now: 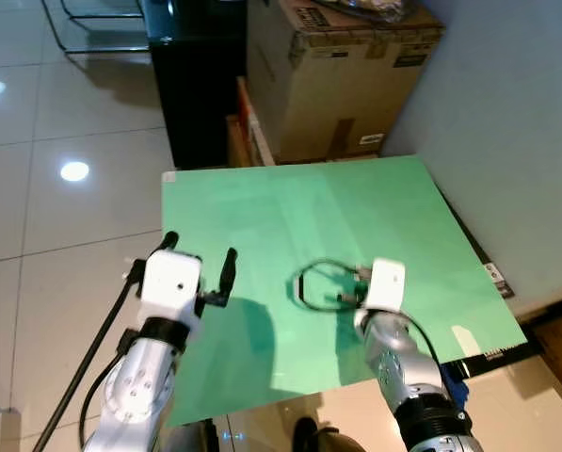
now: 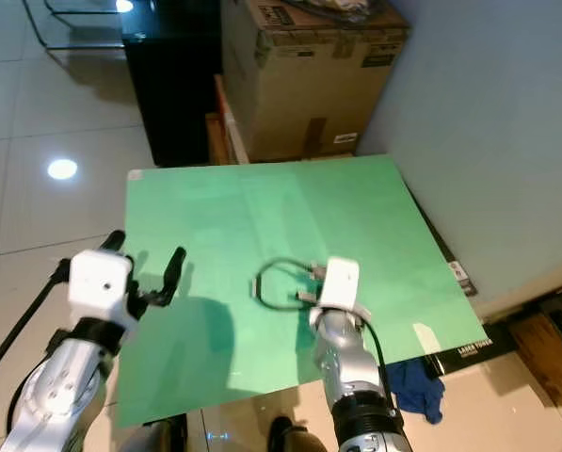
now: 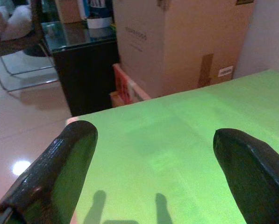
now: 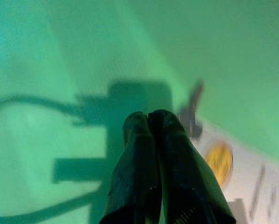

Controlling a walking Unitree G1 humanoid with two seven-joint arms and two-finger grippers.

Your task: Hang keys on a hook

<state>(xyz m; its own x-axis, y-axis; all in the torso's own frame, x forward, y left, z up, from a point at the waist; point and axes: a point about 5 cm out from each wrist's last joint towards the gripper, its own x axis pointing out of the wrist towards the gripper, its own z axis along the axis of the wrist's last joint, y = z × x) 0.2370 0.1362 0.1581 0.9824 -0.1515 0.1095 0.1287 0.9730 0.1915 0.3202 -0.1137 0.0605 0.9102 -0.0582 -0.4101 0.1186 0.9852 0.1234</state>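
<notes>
- The right gripper [image 4: 151, 122], fingers pressed together, hangs low over the green mat [image 1: 262, 217] at lower centre
- Its own black cable loops over the mat beside it
- The left gripper [image 1: 199, 256] is spread wide at lower left, holding nothing

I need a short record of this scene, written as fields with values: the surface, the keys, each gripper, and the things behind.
surface: green mat on a table top, beside a grey wall
keys: cannot tell
right gripper: fingers closed together, low over the mat
left gripper: fingers open, holding nothing, above the mat's left part
behind: cardboard box, black cabinet
hook: cannot tell
</notes>
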